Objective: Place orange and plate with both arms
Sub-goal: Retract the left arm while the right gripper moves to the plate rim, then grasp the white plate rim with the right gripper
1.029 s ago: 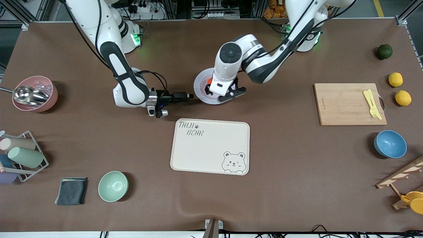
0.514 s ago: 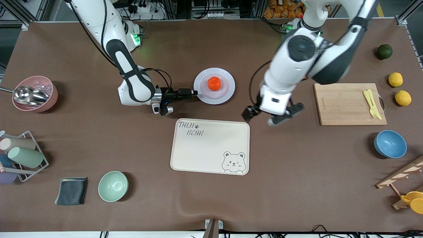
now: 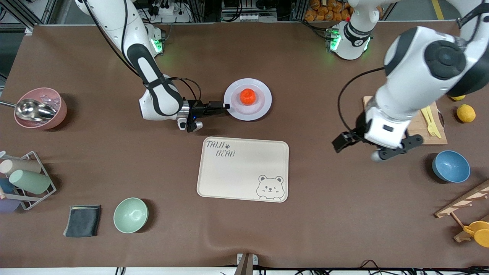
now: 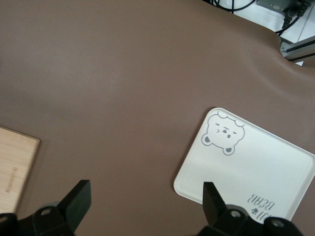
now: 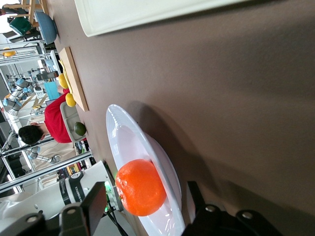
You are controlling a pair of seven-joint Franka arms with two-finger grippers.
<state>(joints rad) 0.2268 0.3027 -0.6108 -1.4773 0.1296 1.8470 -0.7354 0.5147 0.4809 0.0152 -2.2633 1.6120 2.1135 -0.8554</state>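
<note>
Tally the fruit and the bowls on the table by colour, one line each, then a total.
Red-orange fruit: 1, the orange on the plate
Yellow fruit: 2, lemons, one mostly hidden by the left arm
Dark green fruit: 1, the avocado
Green bowl: 1
Blue bowl: 1
Pink bowl: 1
Total: 7
</note>
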